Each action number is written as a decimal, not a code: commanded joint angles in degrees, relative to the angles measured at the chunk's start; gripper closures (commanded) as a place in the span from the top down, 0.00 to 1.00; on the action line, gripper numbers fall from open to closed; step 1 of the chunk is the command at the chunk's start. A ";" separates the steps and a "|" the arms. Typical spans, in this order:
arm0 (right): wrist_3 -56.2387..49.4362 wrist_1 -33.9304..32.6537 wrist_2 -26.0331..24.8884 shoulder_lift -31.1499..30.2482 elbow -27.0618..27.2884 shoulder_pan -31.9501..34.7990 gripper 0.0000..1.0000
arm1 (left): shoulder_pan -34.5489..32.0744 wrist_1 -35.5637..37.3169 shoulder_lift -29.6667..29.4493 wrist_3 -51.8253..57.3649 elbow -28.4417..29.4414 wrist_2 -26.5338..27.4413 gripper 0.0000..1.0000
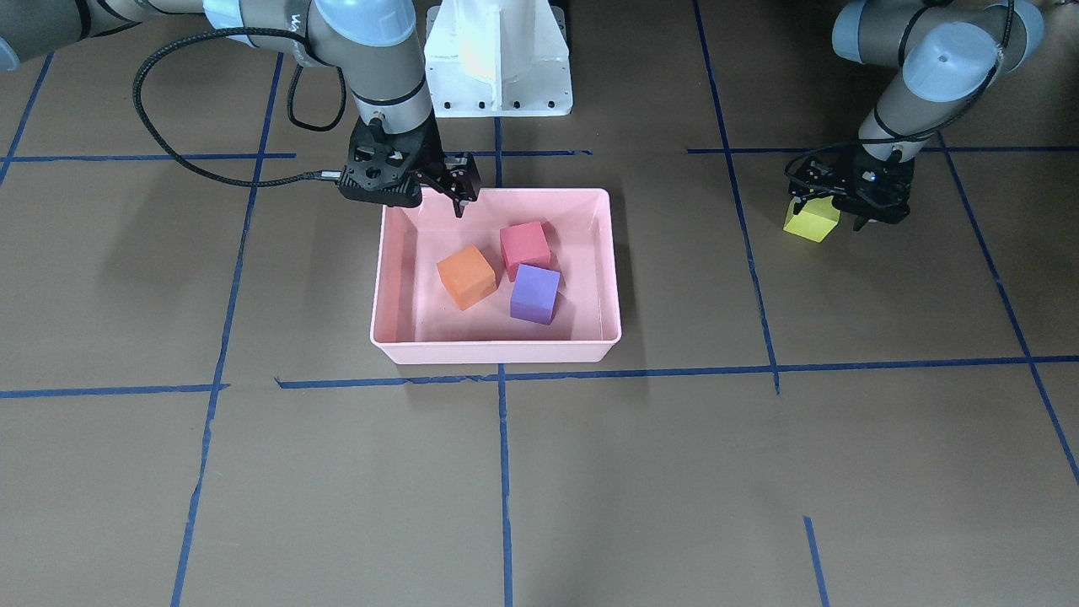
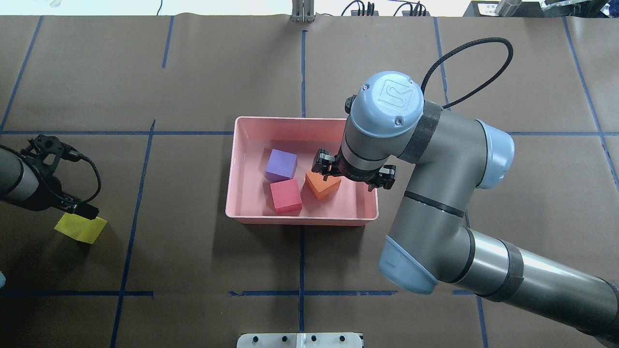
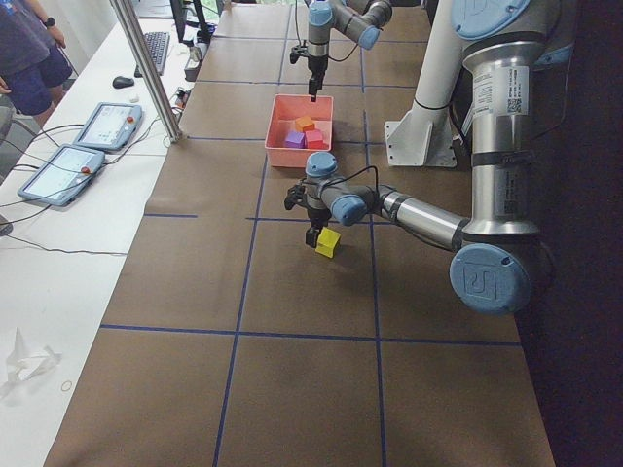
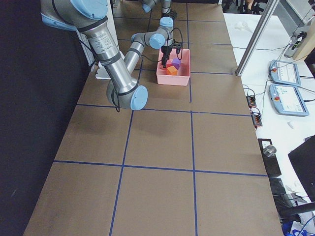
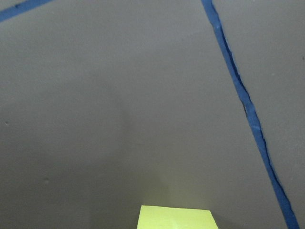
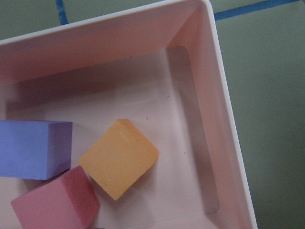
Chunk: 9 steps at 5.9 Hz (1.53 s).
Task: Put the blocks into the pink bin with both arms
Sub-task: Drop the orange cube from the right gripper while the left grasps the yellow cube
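Note:
The pink bin [image 1: 396, 278] sits mid-table and holds the orange block [image 1: 466, 276], the red-pink block [image 1: 524, 246] and the purple block [image 1: 534, 292]. All three also show in the right wrist view, with the orange block [image 6: 119, 158] in the middle. My right gripper [image 1: 459, 192] hangs empty above the bin's robot-side edge, and its jaws look open. The yellow-green block [image 1: 811, 221] lies on the table outside the bin. My left gripper [image 1: 830, 206] is low over it with its fingers apart on either side. The block's top [image 5: 175, 217] shows in the left wrist view.
The white pedestal base [image 1: 497, 59] stands just behind the bin. Blue tape lines [image 1: 504, 472] cross the brown table cover. Tablets and cables [image 3: 107, 126] lie on a side table past the far edge.

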 commanded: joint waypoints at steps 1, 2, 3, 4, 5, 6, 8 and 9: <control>0.00 0.02 -0.08 -0.24 0.08 -0.10 1.00 | 2.47 0.03 -0.23 -0.88 1.98 0.03 1.00; 0.00 0.02 0.00 -0.41 0.08 -0.10 1.00 | 2.74 0.03 -0.49 -0.88 2.17 0.03 0.98; -0.09 0.02 0.00 -0.24 0.17 -0.10 1.00 | 2.74 0.12 -0.49 -0.79 2.17 -0.05 0.54; -1.92 0.02 0.87 -0.24 0.95 0.95 1.00 | 2.65 0.64 -0.58 -0.79 1.47 -3.36 0.34; -5.33 -0.16 3.14 -0.15 1.05 3.92 1.00 | 1.95 0.82 -0.67 -0.79 0.07 -6.61 0.33; -10.15 -0.33 6.91 -0.67 0.96 7.86 1.00 | 0.90 0.91 -0.76 -0.79 -1.33 -6.65 0.33; -22.61 -0.16 11.06 -4.70 1.05 13.76 1.00 | -4.36 15.22 -9.22 -1.32 -7.46 -6.73 0.33; -30.59 -0.16 14.82 -7.25 1.05 17.79 1.00 | -5.34 26.46 -17.98 -3.76 -9.67 -6.65 0.33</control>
